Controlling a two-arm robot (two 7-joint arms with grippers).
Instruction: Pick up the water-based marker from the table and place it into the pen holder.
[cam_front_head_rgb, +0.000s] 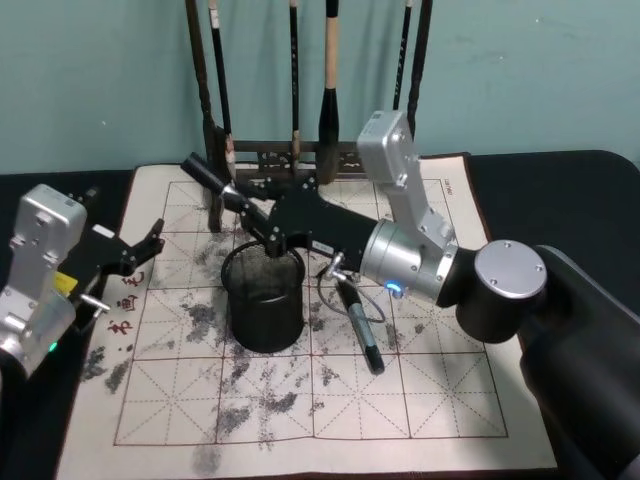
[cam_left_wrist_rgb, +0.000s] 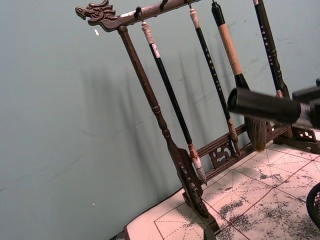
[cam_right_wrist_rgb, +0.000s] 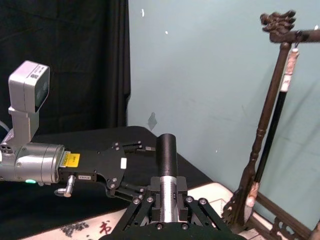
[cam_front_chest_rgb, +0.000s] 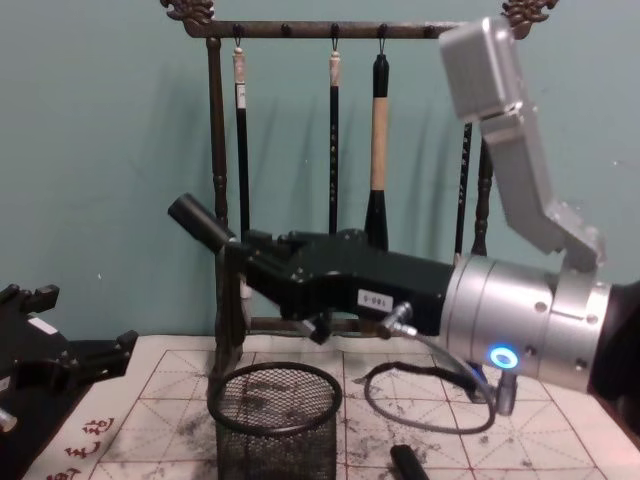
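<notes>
Black wire mesh formed the pen holder (cam_front_head_rgb: 265, 305), which stood on the ink-stained mat (cam_front_head_rgb: 420, 400). You had the right gripper (cam_front_head_rgb: 255, 222) above it, fingers clamped on the water-based marker (cam_front_head_rgb: 205, 175), which tilted up toward the brush rack (cam_front_chest_rgb: 214, 150). Your left gripper (cam_front_head_rgb: 148, 252) hung at the mat's left edge, fingers spread wide. A second dark pen (cam_front_head_rgb: 360, 335) lay just right of the holder.

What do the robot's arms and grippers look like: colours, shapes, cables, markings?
Both wrists are silver cylinders carrying black linkage grippers and a silver camera box. Behind the right gripper: a blue ring light, a grey cable loop, a white label. Behind the left gripper: a yellow label.
</notes>
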